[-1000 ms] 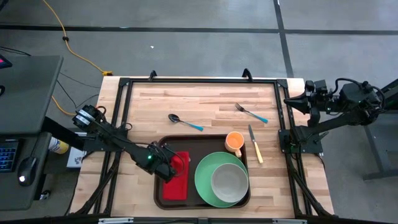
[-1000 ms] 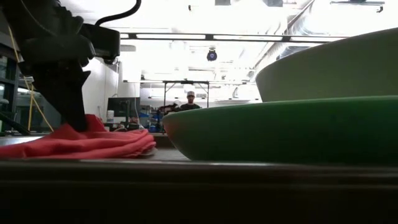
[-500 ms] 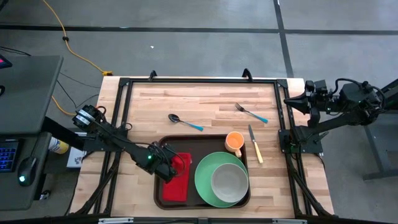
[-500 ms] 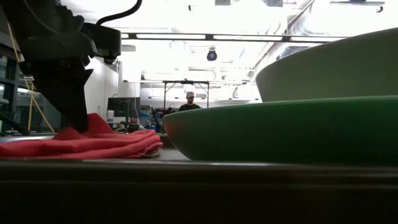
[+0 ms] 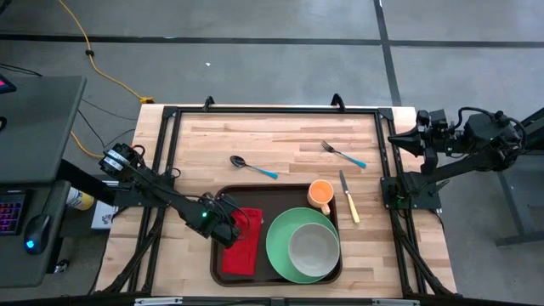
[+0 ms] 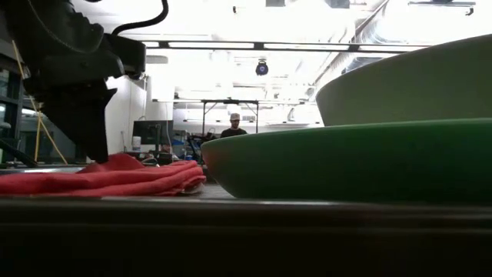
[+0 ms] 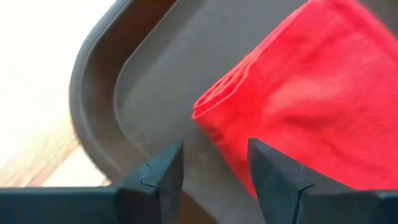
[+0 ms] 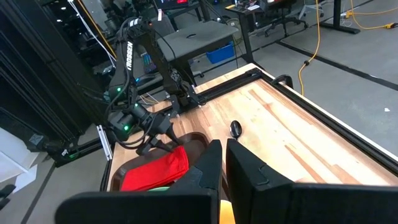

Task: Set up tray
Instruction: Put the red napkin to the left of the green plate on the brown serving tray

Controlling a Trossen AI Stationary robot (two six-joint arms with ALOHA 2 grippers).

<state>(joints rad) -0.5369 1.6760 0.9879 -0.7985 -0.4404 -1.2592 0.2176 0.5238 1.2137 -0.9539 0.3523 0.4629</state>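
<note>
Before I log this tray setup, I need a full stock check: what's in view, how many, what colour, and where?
tray: 1, dark brown, table's near middle
napkin: 1, red, folded, tray's left part
plate: 1, green, tray's right part
bowl: 1, pale, on plate
cup: 1, orange, tray's far right corner
spoon: 1, blue handle, table beyond tray
fork: 1, blue handle, table beyond tray
knife: 1, yellow handle, right of tray
left pincer: open, at napkin's edge
right pincer: parked at table's right edge

Spoon [image 5: 253, 167], fork [image 5: 342, 154], knife [image 5: 349, 196] on bare wood (well apart); person [image 6: 234, 127] beyond table.
</note>
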